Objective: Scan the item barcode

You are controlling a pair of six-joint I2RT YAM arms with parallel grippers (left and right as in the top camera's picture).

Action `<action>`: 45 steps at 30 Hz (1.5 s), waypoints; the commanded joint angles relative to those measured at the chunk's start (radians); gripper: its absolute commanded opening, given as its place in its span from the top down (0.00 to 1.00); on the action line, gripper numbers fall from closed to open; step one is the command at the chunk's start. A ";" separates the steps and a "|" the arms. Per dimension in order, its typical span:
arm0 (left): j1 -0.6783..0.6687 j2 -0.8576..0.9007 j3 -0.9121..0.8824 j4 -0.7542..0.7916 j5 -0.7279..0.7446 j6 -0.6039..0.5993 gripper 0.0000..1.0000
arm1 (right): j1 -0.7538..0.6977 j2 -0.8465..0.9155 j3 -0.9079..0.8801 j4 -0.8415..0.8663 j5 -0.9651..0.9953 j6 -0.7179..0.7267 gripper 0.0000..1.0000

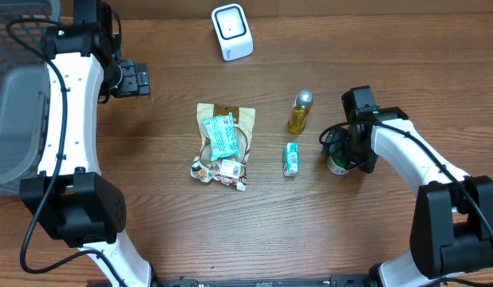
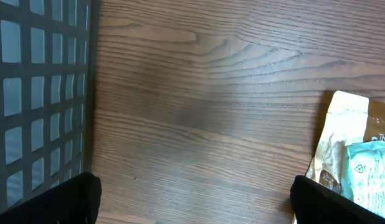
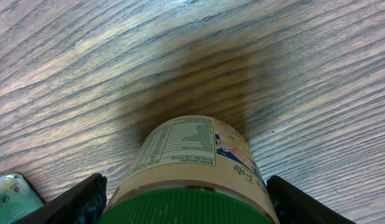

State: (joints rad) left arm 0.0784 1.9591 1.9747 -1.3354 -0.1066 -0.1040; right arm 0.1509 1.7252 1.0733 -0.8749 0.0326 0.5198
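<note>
The round jar (image 3: 192, 155), a cream printed label under a green lid, stands on the grained wooden table (image 1: 151, 223), nearer the robot than the white, rounded plastic scanner (image 1: 231, 32) and to its right. The right gripper (image 3: 186, 198) straddles the jar; whether it presses on it I cannot tell. The left gripper (image 2: 195, 202), left of the scanner, gapes wide. There is one jar, one amber bottle (image 1: 301, 112), two small green packets (image 1: 290, 159) and one crinkled tan pouch (image 1: 207, 119).
</note>
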 commanded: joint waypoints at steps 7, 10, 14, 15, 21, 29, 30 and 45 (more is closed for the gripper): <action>0.000 -0.003 0.016 0.001 -0.005 0.011 0.01 | -0.001 -0.006 -0.008 0.000 -0.001 0.000 0.21; 0.000 -0.003 0.016 0.001 -0.005 0.011 0.00 | -0.001 -0.006 -0.008 -0.021 -0.001 0.000 0.21; 0.000 -0.003 0.016 0.001 -0.005 0.011 0.00 | -0.001 -0.006 -0.008 -0.020 0.017 0.000 0.24; 0.000 -0.003 0.016 0.001 -0.005 0.011 0.01 | -0.001 -0.006 -0.008 -0.021 0.019 0.000 0.25; 0.000 -0.003 0.016 0.001 -0.005 0.011 0.00 | -0.001 -0.006 -0.008 -0.039 0.064 0.000 0.30; 0.000 -0.003 0.016 0.001 -0.005 0.011 0.01 | -0.001 -0.006 -0.008 -0.027 0.063 0.000 0.21; 0.000 -0.003 0.016 0.001 -0.005 0.011 0.01 | -0.001 -0.006 -0.008 -0.023 0.062 0.000 0.20; 0.000 -0.003 0.016 0.001 -0.005 0.011 0.00 | -0.001 -0.006 -0.027 0.007 0.060 0.000 0.27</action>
State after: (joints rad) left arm 0.0784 1.9591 1.9747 -1.3354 -0.1066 -0.1036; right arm 0.1513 1.7252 1.0542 -0.8768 0.0780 0.5201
